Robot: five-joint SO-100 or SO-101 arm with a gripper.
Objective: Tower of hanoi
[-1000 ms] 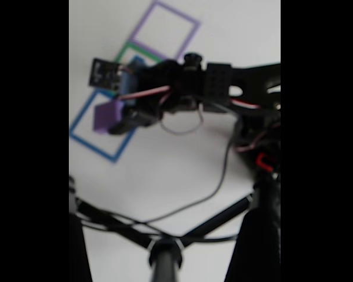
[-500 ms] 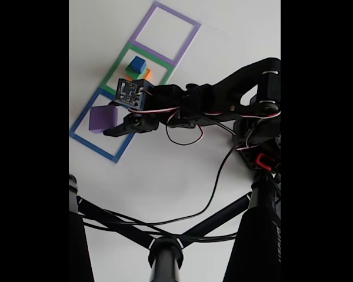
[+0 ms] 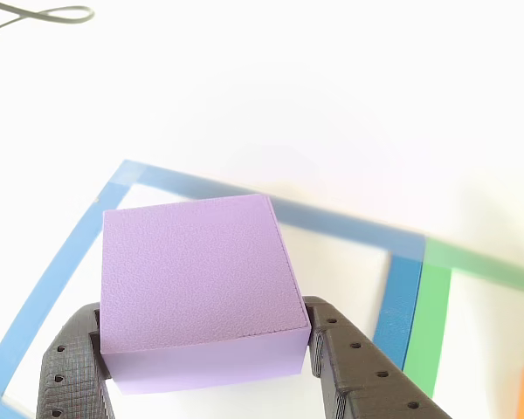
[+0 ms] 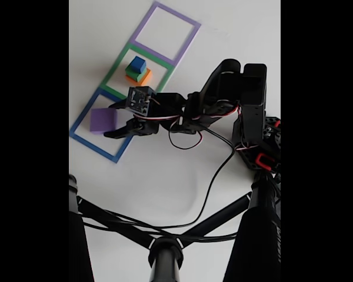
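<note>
Since the frame half a second earlier, the arm point(image 4: 223, 100) has folded back toward its base, its upper links now raised and bunched near the right side of the fixed view, while the gripper point(image 4: 113, 120) remains low at the purple block point(image 4: 102, 120). The purple block has stayed inside the blue square outline point(image 4: 82, 139), at its upper part in the fixed view. In the other view, the purple block point(image 3: 196, 288) sits between the two black fingers point(image 3: 349, 367), one at each lower side face; the jaws stand against the block's sides, but whether they clamp it or merely bracket it cannot be told. The blue square outline point(image 3: 61, 271) frames the block on the white table point(image 3: 288, 87). In the fixed view, the small blue cube point(image 4: 137, 64) sits on the green block point(image 4: 131, 74), which sits on the orange-yellow block point(image 4: 143, 77), all inside the green square outline point(image 4: 119, 61). The purple square outline point(image 4: 191, 35) lies beyond it. A black cable point(image 4: 215, 176) loops across the table toward the stand point(image 4: 165, 258).
</note>
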